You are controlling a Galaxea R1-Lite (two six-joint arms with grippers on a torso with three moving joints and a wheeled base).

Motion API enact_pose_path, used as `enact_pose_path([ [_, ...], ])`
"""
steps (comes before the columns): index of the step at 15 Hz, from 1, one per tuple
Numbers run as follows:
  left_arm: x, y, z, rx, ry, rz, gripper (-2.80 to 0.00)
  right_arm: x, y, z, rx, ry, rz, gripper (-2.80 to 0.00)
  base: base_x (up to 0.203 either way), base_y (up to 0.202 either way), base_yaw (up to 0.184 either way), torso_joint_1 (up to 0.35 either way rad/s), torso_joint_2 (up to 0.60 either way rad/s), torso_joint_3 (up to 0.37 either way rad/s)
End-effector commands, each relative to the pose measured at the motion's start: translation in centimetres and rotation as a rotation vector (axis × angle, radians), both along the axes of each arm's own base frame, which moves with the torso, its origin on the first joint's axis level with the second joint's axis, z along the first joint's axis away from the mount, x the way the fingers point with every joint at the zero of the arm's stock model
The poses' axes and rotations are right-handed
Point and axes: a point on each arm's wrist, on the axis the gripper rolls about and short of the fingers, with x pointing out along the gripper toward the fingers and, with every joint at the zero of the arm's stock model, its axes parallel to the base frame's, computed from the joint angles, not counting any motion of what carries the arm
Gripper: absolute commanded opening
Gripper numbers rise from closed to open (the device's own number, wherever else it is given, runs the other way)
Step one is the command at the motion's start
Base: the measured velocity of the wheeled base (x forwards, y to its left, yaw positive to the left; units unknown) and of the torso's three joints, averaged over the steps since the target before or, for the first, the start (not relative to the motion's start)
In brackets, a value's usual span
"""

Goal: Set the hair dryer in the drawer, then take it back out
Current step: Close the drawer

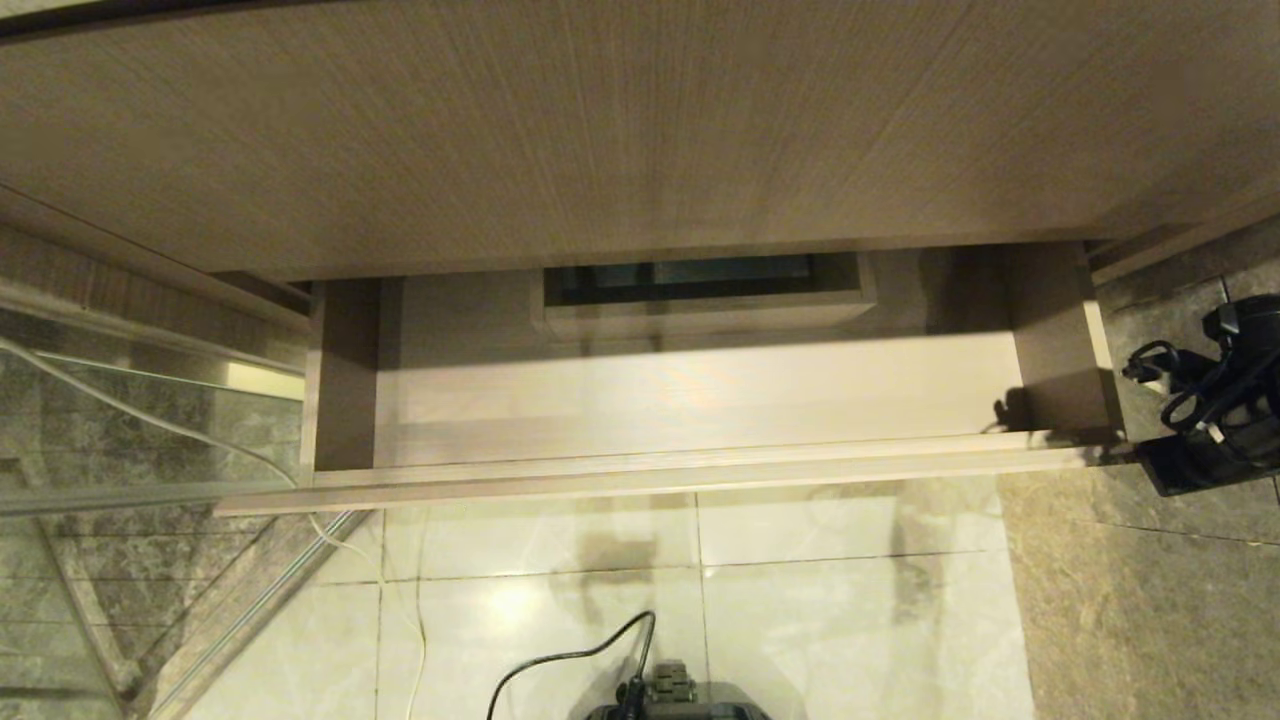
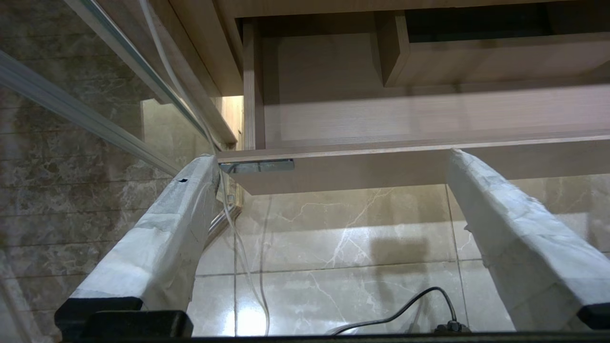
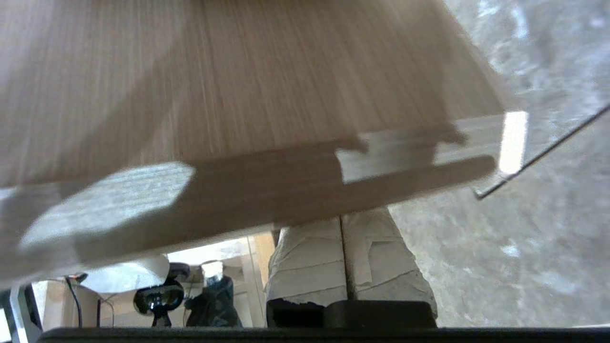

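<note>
Drawer (image 1: 700, 400) pulled out, right gripper (image 3: 344, 224) clenched under its front edge.

The right gripper's jaws are pressed together with nothing between them, tips touching the underside of the drawer's front board at its right end. The left gripper (image 2: 333, 190) hangs released, jaws wide apart, the drawer's front edge just past their tips and the tiled floor (image 2: 333, 247) showing between them. The drawer's bare bottom shows beyond, with a boxed cut-out (image 1: 700, 285) at mid-back. No hair dryer can be made out with certainty.
</note>
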Motion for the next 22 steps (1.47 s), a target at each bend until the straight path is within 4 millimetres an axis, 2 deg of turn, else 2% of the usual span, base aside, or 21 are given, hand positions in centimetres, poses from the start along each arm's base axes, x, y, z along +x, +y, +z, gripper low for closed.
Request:
enact_pose_path([
  [1,0.4,0.0,-1.1,0.000,0.038,0.000,0.00,-0.2,0.1,1.0,-0.010,-0.031,0.010,-2.80,0.000,0.000,0.000,0.000,0.00,0.000],
  [11,0.4,0.0,-1.1,0.000,0.038,0.000,0.00,-1.3,0.6,3.0,0.011,-0.094,0.051,-2.80,0.000,0.000,0.000,0.000,0.00,0.000],
  [17,0.4,0.0,-1.1,0.000,0.038,0.000,0.00,-4.1,1.3,4.3,0.036,-0.068,0.082,-2.80,0.000,0.000,0.000,0.000,0.00,0.000],
  [22,0.4,0.0,-1.1,-0.001,0.038,0.000,0.00,-7.5,2.6,4.0,0.113,-0.077,0.128,-2.80,0.000,0.000,0.000,0.000,0.00,0.000],
])
